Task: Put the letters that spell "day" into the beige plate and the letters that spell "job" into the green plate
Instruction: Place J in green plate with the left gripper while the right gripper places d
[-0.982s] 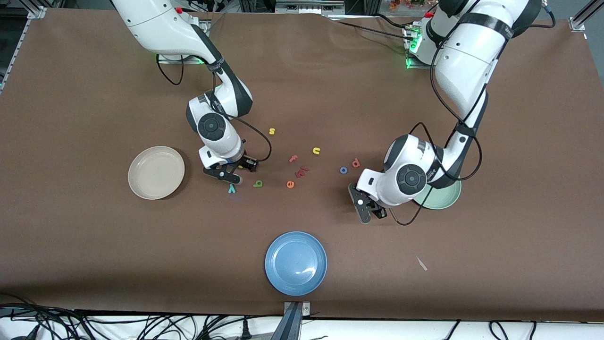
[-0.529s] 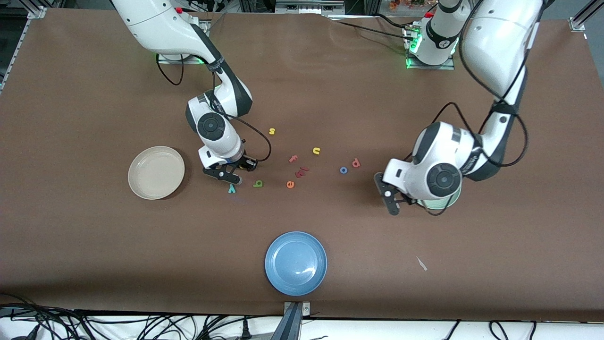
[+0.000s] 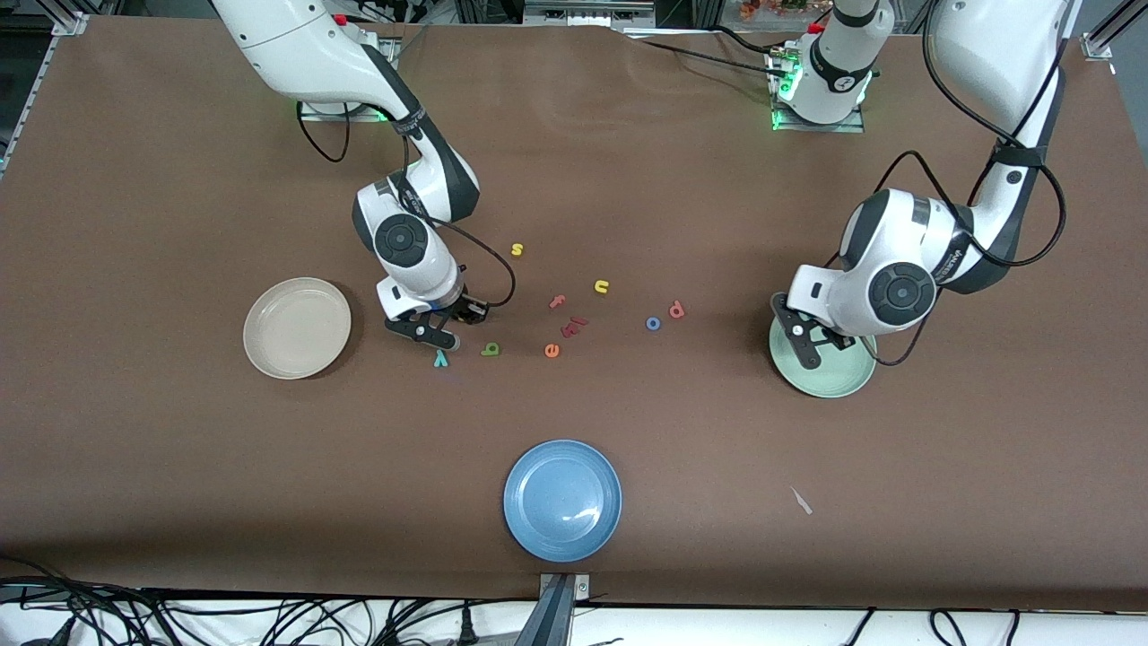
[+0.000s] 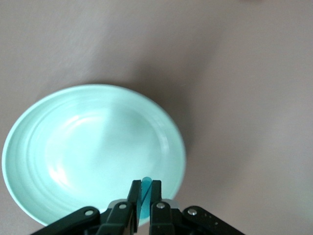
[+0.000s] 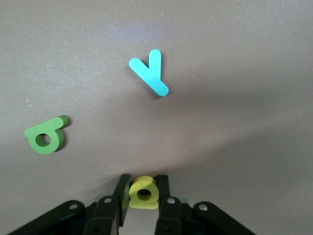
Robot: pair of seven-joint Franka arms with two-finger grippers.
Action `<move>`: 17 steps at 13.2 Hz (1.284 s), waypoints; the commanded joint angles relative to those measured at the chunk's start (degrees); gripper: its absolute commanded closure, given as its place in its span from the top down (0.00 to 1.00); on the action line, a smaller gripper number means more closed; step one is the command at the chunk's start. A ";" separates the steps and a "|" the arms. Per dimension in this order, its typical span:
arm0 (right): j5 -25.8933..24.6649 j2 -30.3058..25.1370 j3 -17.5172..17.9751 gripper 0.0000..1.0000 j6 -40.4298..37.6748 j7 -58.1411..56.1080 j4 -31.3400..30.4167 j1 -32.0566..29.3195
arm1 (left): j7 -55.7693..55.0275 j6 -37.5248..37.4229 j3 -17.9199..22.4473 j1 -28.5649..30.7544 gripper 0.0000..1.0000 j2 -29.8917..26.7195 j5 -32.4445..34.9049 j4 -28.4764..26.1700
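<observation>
Teal "y" (image 5: 150,73) lies flat, its stem pointing away from "d" (image 5: 45,137).

Matt brown cloth-like tabletop (image 3: 179,179), glossy smooth green plate (image 4: 58,127) and blue plate (image 3: 562,501) near it, matt foam-like yellow "a" (image 5: 144,192).

Both grippers (image 4: 145,196) (image 5: 143,192) apparently clamped.

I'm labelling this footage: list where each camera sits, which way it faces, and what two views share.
Front view: high across the table, facing both arms' bases; both arms show.
Left wrist view: on the left arm, looking down at the green plate; left gripper shut on the teal "j".
Right wrist view: looking down at the table; right gripper shut on the yellow "a".
Shared: teal "y", front and right wrist views.
</observation>
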 commanded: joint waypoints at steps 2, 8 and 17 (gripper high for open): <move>0.83 0.15 0.21 0.13 -1.37 -0.16 0.72 0.07 | 0.53 7.26 -0.35 0.88 0.04 -0.27 1.79 -4.52; 0.83 -4.06 -2.95 0.04 -16.14 -12.52 6.44 -2.12 | 0.70 9.64 -0.52 1.15 1.00 0.44 1.79 -5.49; 0.83 -5.57 -13.85 0.05 -17.82 -38.81 4.77 -6.24 | -22.62 -2.31 -10.17 0.44 1.00 -5.01 0.64 -1.01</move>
